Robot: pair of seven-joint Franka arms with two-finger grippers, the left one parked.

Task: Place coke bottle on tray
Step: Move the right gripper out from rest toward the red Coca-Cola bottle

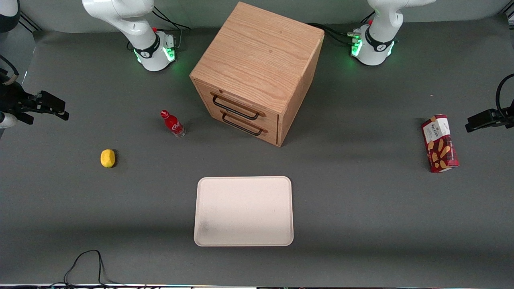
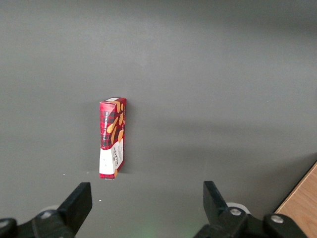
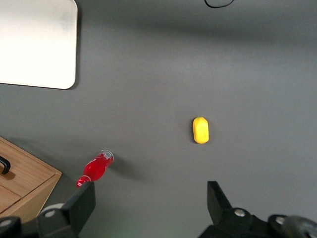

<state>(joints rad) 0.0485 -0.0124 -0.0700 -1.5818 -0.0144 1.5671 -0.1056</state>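
— Looking at the bench [image 1: 361, 200], what do you see on it?

— It is covered with a dark grey mat. A wooden cabinet [image 1: 257, 68] with two drawers stands in the middle, between the two arm bases. The coke bottle [image 1: 172, 123] stands upright on the mat, beside the cabinet, toward the working arm's end. A lemon [image 1: 107, 158] lies nearer to the front camera than the bottle, well apart from it.

— And the tray?

— The tray [image 1: 243, 210] lies flat in front of the cabinet, nearer to the camera, with nothing on it. The bottle does not touch it.

— Where is the end effector?

— The end effector [image 3: 151, 201] hangs high above the working arm's end of the bench, with its fingers [image 3: 81, 201] spread wide and holding nothing. A red snack box [image 1: 440, 143] lies toward the parked arm's end. A black cable [image 1: 86, 267] curls at the bench edge nearest the camera.
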